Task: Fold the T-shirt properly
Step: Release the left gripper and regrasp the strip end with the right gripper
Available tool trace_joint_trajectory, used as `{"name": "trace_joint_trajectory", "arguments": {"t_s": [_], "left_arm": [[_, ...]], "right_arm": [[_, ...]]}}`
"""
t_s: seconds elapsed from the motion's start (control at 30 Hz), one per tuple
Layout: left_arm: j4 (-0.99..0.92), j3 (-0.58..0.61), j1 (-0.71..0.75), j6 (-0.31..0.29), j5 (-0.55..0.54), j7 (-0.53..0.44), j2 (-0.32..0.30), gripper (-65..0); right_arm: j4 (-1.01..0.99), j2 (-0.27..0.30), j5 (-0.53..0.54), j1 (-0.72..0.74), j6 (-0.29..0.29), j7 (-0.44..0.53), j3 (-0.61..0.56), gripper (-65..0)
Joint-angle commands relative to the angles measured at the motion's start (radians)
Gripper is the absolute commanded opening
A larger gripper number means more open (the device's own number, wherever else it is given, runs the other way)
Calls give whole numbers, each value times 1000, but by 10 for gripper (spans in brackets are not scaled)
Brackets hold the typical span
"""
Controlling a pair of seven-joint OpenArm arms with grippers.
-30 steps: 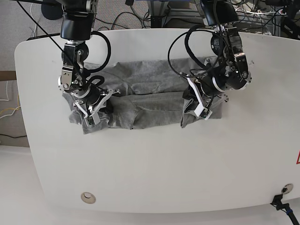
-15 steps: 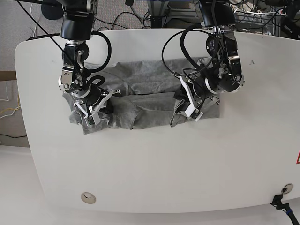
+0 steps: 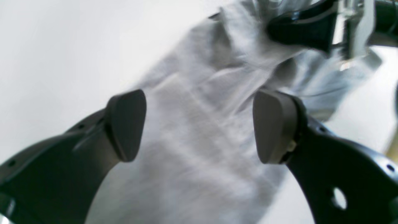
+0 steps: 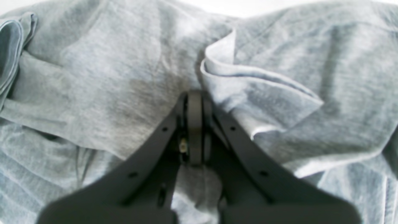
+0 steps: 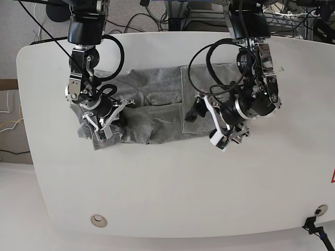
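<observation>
The grey T-shirt [image 5: 157, 99] lies wrinkled on the white table [image 5: 167, 188], its right part folded over to a straight vertical edge near the middle. My left gripper [image 5: 207, 127] hovers at that folded part's front, well above the cloth. In the left wrist view the left gripper [image 3: 199, 124] stands open, and the T-shirt [image 3: 192, 149] lies beneath the gap, not gripped. My right gripper [image 5: 102, 129] sits at the shirt's front left corner. In the right wrist view the right gripper [image 4: 194, 99] is shut, pinching bunched T-shirt [image 4: 108, 77] cloth beside a raised fold.
A round grommet [image 5: 98, 220] sits near the table's front left edge, and a black cable clamp [image 5: 313, 224] sits at the front right corner. Cables and equipment crowd the floor behind the table's far edge.
My left gripper carried the shirt's right side leftward, then opened and let it go; that side now lies folded over. The right arm has not moved.
</observation>
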Motion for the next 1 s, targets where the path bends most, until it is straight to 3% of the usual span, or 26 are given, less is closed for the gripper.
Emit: {"name": "trace_joint_trajectory", "arguments": {"t_s": [0.0, 0.17, 0.4, 0.57, 0.63, 0.73, 0.87, 0.97], "left_arm": [[11, -6, 3, 2, 53, -27, -76, -144], [-21, -6, 60, 2, 60, -79, -194, -144], [-148, -9, 106, 2, 61, -182, -234, -160], [-200, -9, 118, 2, 63, -219, -243, -160], [-203, -9, 118, 2, 61, -219, -259, -160], [-205, -12, 117, 2, 61, -220, -262, -160], [-205, -14, 117, 2, 61, -220, -283, -160], [-202, -14, 117, 2, 61, -220, -285, -160]], "right_arm": [[35, 4, -24, 6, -1, -37, -1, -650], [147, 4, -24, 9, -9, -56, -3, -650], [365, 4, -22, 43, -9, -157, 8, -278], [406, -9, 21, 45, -1, -220, 203, -10], [373, -1, 73, 43, -1, -223, 269, 0], [258, 70, 180, 43, -1, -223, 321, 0], [64, 183, 420, 37, -1, -223, 328, 0], [-85, 252, 541, 35, 0, -215, 328, 0]]}}
